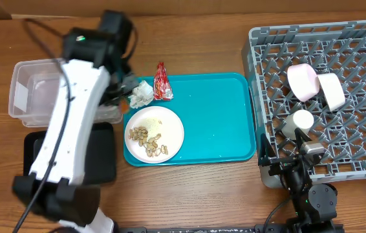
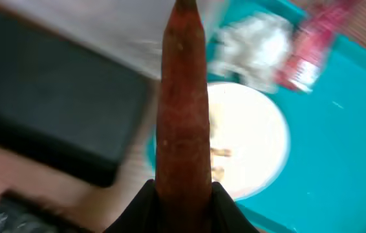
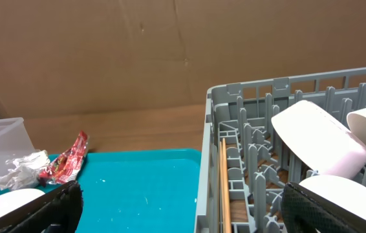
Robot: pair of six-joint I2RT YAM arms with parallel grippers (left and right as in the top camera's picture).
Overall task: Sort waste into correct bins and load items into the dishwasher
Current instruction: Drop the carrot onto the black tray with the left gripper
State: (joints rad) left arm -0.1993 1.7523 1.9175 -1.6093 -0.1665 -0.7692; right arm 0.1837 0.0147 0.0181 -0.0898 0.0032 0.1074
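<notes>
1. The small orange-brown stick of food [image 2: 183,110] is long and slightly tapered, with a dull, rough reddish-brown skin. It fills the middle of the left wrist view.
2. The left gripper [image 2: 183,197] is clamped on the stick's lower end, its dark jaws pressed against both sides.
3. Held in the air, the stick hangs over the left edge of the round white plate [image 1: 170,126], between it and the black tray [image 1: 102,155].
4. Tan peanut shells [image 1: 150,144] lie on the plate, which sits on the teal tray [image 1: 215,123].
5. The crumpled paper ball [image 1: 141,95] and the red wrapper [image 1: 162,82] lie at that tray's far-left corner, beside the clear tub [image 1: 31,90].
6. The grey dish rack [image 1: 364,155] holds the pink bowl [image 1: 302,81], white bowl [image 1: 332,90], cup [image 1: 302,121] and chopsticks [image 3: 224,188].
7. The right gripper [image 3: 189,217] is spread wide and empty at the rack's near edge.
</notes>
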